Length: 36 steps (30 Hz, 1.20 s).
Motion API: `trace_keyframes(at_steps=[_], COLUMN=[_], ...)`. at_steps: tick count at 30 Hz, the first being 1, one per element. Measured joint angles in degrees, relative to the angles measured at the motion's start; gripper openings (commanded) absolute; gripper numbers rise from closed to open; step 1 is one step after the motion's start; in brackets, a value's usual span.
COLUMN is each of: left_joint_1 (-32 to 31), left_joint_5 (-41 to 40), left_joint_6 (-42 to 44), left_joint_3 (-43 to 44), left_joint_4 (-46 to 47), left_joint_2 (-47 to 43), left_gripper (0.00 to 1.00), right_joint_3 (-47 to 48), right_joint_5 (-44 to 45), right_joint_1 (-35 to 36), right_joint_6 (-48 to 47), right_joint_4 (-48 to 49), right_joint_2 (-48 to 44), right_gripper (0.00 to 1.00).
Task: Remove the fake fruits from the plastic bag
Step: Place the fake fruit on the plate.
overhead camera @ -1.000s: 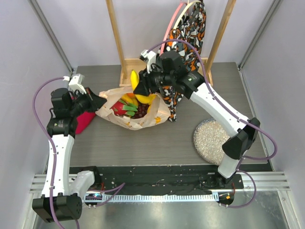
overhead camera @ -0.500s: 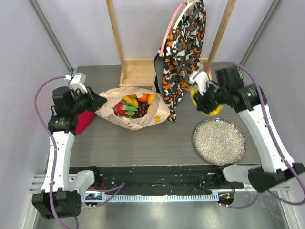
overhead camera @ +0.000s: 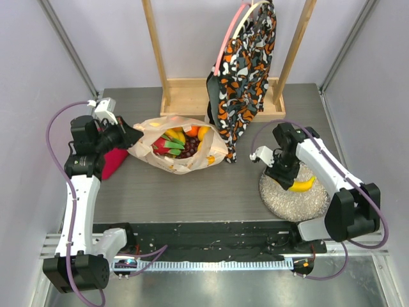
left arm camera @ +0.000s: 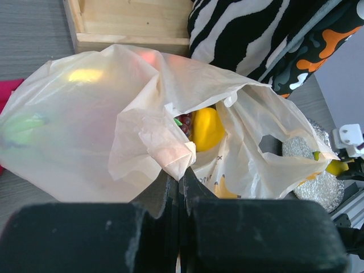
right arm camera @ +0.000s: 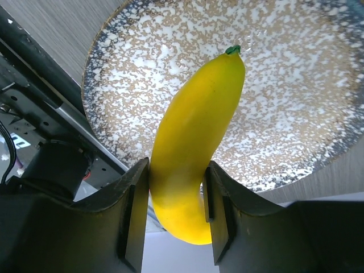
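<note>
Top view: plastic bag (overhead camera: 171, 161) lies on the worktop (overhead camera: 192, 198), left of centre, mouth open upward. Most of the fake fruits (overhead camera: 180, 142) are inside it. Left pincer (overhead camera: 130, 135) is at the bag's left edge, beside a red cloth (overhead camera: 112, 164). Right pincer (overhead camera: 291, 181) is over the glittery plate (overhead camera: 281, 199) at near right, holding one banana (overhead camera: 303, 185).

Left wrist: pincer fully closed, pinching a fold of the bag's rim. Yellow fruit (left arm camera: 207, 128) and dark grapes (left arm camera: 185, 121) show in the mouth; a green fruit (left arm camera: 23, 128) shows through the film.

Right wrist: jaws clamp the banana's lower half, tip pointing out over the plate. Cannot tell if it touches the plate.

Risks, judged:
- Glossy curved banana could roll or skid off the plate if released high or near the rim.
- The pinch is on thin film only, so the fold could slip out or tear, and the mouth would collapse over the remaining fruit.
- The loose bag may lift with the next fruit.
</note>
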Motion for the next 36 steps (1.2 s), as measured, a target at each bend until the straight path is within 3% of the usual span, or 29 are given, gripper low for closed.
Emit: trace_keyframes(at_steps=[7, 15, 31, 35, 36], left_joint_1=[0.02, 0.02, 0.0, 0.02, 0.02], left_joint_5=[-0.07, -0.22, -0.76, -1.09, -1.09], left_joint_6=[0.0, 0.04, 0.02, 0.02, 0.02], left_joint_3=[-0.44, -0.7, -1.01, -1.01, -1.01], left_joint_4=[0.76, 0.76, 0.76, 0.76, 0.76], left_joint_2=[-0.33, -0.63, -0.66, -0.63, -0.59], left_gripper=[0.0, 0.0, 0.0, 0.0, 0.0], right_joint_3=[1.16, 1.18, 2.45, 1.53, 1.25], right_joint_5=[-1.97, -9.11, -4.66, -3.65, -3.63], right_joint_1=[-0.02, 0.68, -1.38, -2.32, -2.51], right_joint_6=[5.16, 24.83, 58.38, 62.64, 63.23], right_joint_4=[-1.16, 3.87, 15.1, 15.41, 15.5], right_joint_2=[9.75, 11.85, 12.74, 13.29, 13.7], right_gripper=[0.17, 0.13, 0.09, 0.14, 0.2])
